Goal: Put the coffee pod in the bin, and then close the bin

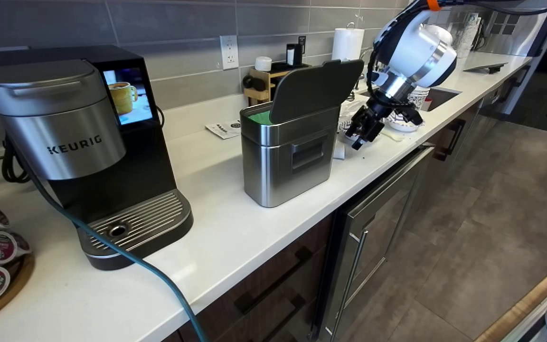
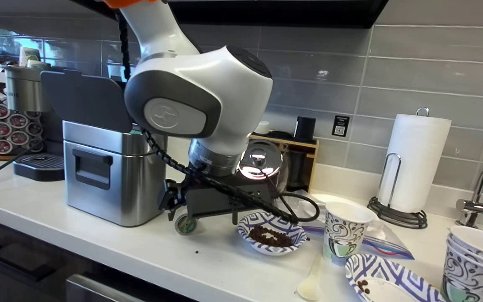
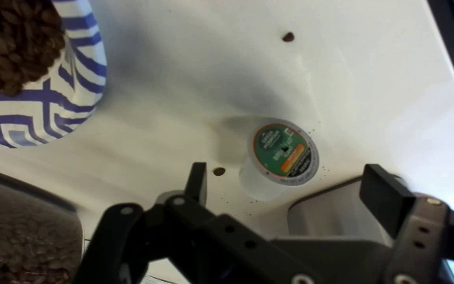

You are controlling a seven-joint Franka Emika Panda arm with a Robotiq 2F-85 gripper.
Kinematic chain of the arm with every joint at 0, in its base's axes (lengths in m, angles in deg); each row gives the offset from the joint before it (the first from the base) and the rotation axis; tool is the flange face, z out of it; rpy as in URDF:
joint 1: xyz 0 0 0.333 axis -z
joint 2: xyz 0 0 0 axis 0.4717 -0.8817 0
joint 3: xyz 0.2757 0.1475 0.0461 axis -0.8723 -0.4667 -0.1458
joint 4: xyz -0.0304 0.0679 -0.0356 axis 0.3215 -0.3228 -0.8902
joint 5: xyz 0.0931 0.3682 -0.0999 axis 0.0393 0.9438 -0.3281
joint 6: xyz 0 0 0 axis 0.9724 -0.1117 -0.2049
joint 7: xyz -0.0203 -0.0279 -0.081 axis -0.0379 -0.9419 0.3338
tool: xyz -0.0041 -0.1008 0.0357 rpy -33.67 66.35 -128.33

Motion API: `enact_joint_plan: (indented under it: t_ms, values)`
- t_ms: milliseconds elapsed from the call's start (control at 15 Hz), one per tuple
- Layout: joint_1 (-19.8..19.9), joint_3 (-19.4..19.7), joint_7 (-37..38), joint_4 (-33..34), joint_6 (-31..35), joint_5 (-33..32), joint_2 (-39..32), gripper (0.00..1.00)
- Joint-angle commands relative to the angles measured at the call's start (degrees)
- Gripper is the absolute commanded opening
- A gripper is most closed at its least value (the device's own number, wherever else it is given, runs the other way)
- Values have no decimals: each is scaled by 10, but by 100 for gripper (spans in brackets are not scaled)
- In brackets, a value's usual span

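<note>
1 coffee pod (image 3: 277, 161) on side; lid (image 2: 185, 224) faces front edge of counter (image 3: 392, 98); long axis perhaps level; gripper (image 3: 288, 189) spread wide

Coffee pod (image 3: 285, 152): green-topped, whitish-sided. Bin (image 1: 273, 175): silver, dark-lidded. Bowl (image 3: 79, 81): white, purple-striped. Claw (image 3: 284, 183): black.

Gripper (image 3: 284, 176), jaws wide apart.

White arm (image 2: 247, 90) w/ dk grey panel (image 2: 174, 84), orange band (image 2: 126, 3); blk ribbed cable (image 2: 241, 195); blk fingers (image 3: 386, 199), silver screws (image 3: 302, 279).
</note>
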Motion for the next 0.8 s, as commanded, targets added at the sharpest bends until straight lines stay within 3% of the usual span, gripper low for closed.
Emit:
enact_joint_plan:
  t_ms: [0,733]
  values:
    - [11,-16,-16,33,6,20,-36,100]
    - [9,-33,47,79,2,8,-92,100]
